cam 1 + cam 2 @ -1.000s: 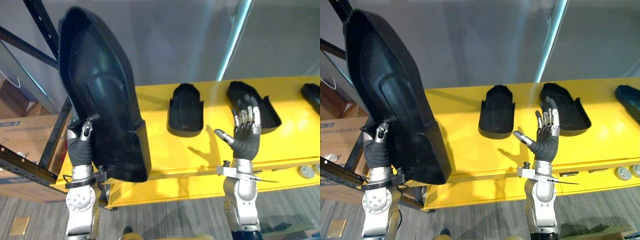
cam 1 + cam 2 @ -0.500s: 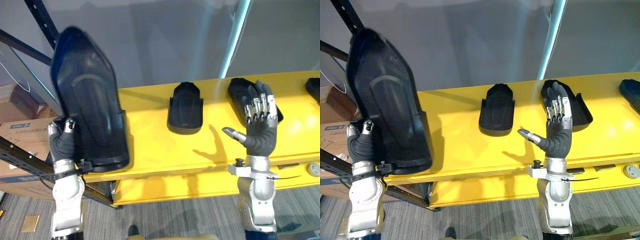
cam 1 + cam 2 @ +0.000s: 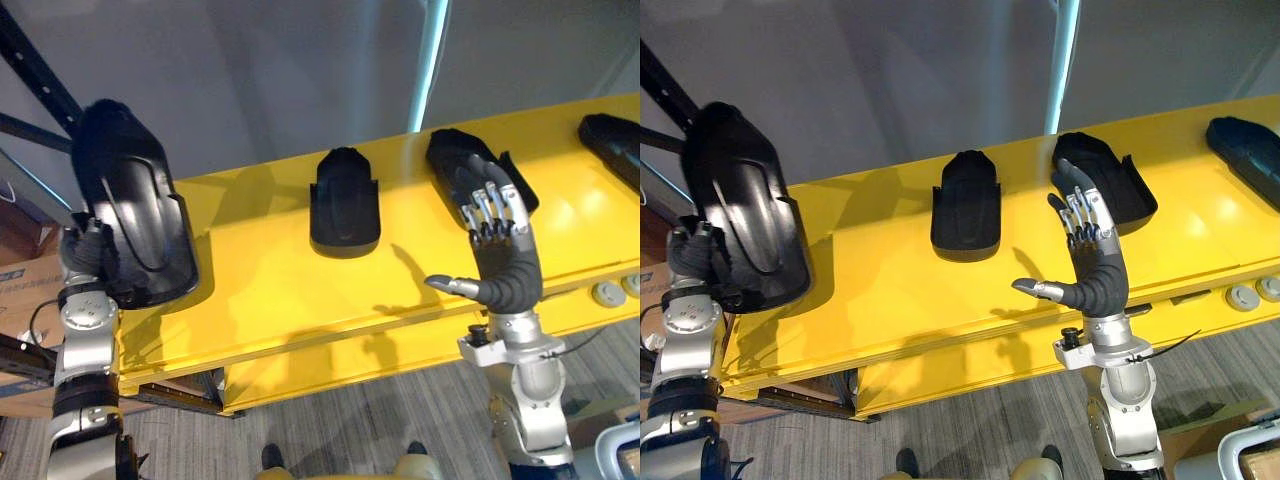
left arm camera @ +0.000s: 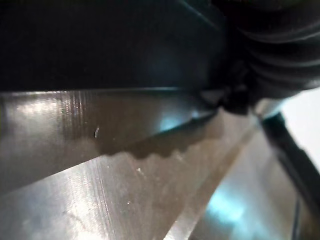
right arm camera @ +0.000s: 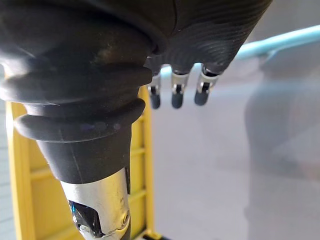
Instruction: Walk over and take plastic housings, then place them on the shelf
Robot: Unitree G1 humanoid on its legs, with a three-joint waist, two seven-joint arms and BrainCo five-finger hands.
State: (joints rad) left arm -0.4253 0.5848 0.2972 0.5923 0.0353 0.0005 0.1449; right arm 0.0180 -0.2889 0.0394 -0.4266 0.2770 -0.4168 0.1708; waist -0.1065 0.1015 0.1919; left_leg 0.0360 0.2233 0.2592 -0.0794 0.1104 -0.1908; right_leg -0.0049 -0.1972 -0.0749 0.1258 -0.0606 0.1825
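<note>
A large black plastic housing [image 3: 135,225] stands tilted at the left end of the yellow shelf [image 3: 270,285], its lower end on or just above the shelf top. My left hand [image 3: 690,255] is shut on its left edge; in the left wrist view the housing [image 4: 100,45] sits right against the hand. My right hand [image 3: 505,270] is held up open over the shelf's front edge, fingers [image 5: 175,92] straight and thumb out, holding nothing. Three more black housings [image 3: 345,200] [image 3: 470,175] [image 3: 612,140] lie on the shelf.
Black rack beams [image 3: 30,60] and a cardboard box [image 3: 20,280] stand at the left. A grey wall with a teal pole [image 3: 432,60] is behind the shelf. Small round parts [image 3: 605,293] sit on the lower ledge at right. Grey carpet lies below.
The view has shifted as I moved. My left hand has brought the big housing down from in front of me to the shelf's left end. The right hand stays raised and open.
</note>
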